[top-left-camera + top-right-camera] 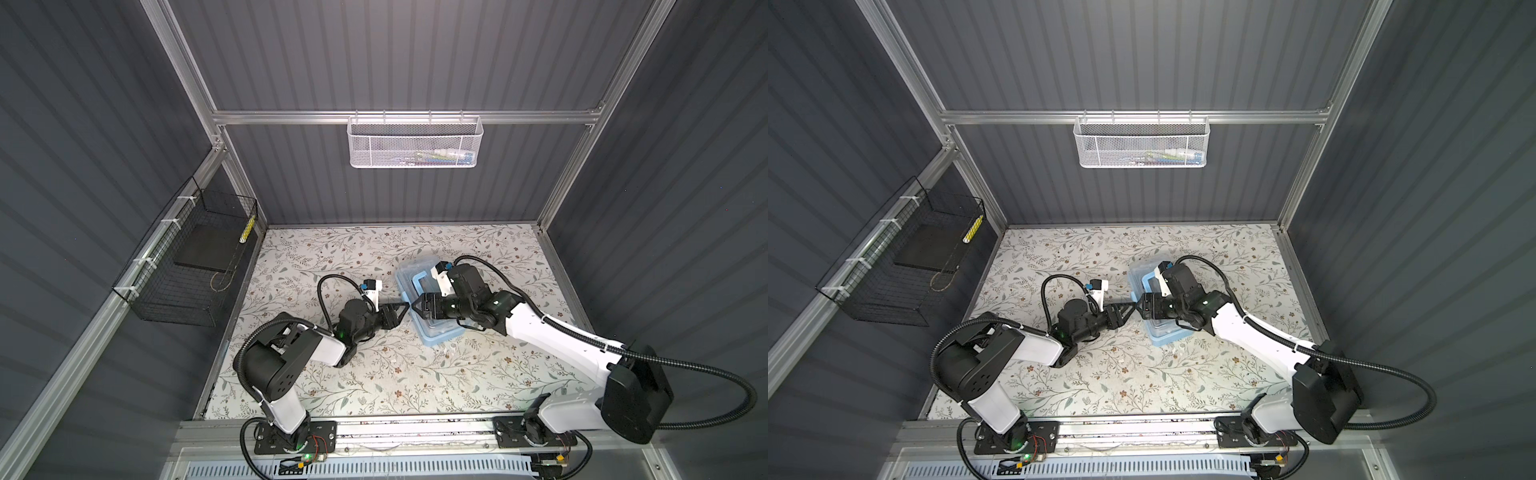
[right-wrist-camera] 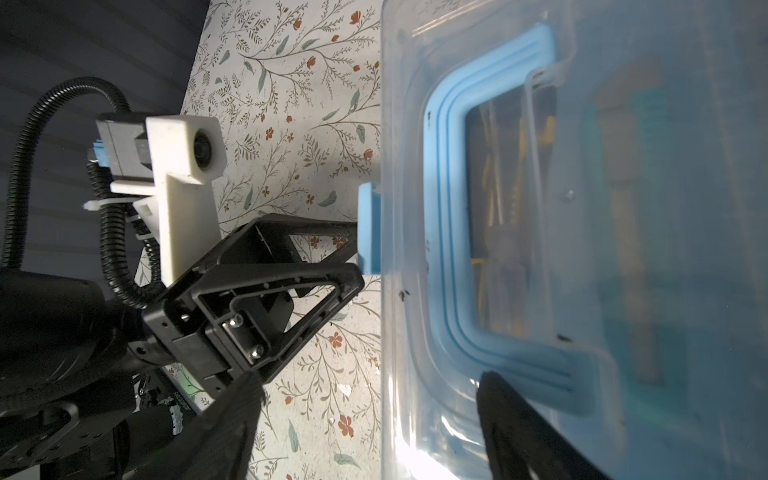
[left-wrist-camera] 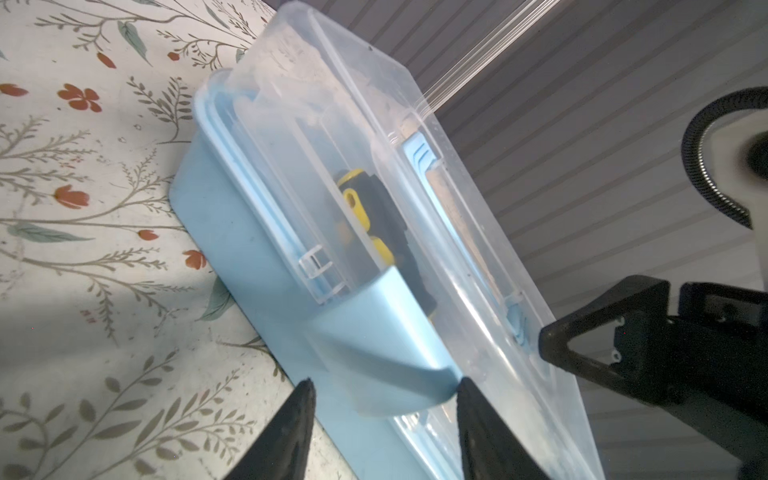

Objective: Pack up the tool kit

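Ahead of the left claw in a top view sits the box; left wrist: tips bracket its latch, pinching or not we cannot tell; right wrist: the right claw gapes over the lid, so a slip off the latch may skid the box.

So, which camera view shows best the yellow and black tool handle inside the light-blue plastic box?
The left wrist view: the yellow and black tool handle shows sharp through the clear lid. The right wrist view gives only blurred yellow streaks under the lid. In both top views the right arm covers it.
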Controlling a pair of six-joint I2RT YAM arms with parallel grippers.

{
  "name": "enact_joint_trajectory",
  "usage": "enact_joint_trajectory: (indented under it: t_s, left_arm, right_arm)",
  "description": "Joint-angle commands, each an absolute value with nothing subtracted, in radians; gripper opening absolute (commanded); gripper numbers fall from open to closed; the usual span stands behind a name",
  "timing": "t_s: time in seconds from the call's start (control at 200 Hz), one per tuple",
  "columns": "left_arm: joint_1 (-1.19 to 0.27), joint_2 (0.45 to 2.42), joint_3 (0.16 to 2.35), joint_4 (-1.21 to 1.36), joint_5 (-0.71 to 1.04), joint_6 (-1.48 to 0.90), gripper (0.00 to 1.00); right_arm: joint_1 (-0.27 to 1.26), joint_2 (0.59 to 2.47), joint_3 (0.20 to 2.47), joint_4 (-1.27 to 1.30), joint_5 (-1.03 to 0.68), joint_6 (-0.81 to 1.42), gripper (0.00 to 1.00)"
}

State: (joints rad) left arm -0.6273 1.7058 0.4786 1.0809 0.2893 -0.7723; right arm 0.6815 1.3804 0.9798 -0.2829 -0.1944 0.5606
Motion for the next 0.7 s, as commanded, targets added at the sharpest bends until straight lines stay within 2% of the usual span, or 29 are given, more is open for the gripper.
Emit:
enact_joint_trajectory:
  t_s: [0.0, 0.315, 0.696]
  left_arm:
    - [-0.629, 1.693, 0.462, 1.119, 0.305, -0.788, 0.57]
    - [-0.63, 1.674, 0.463, 1.07, 0.308, -0.771, 0.56]
    - [-0.63, 1.539, 0.47, 0.801, 0.212, -0.674, 0.48]
  right_arm:
    - [0.686, 1.379, 0.976, -0.314, -0.203, 0.563, 0.83]
    - [0.686, 1.382, 0.977, -0.314, -0.205, 0.562, 0.83]
    - [0.689, 1.396, 0.979, -0.307, -0.21, 0.562, 0.83]
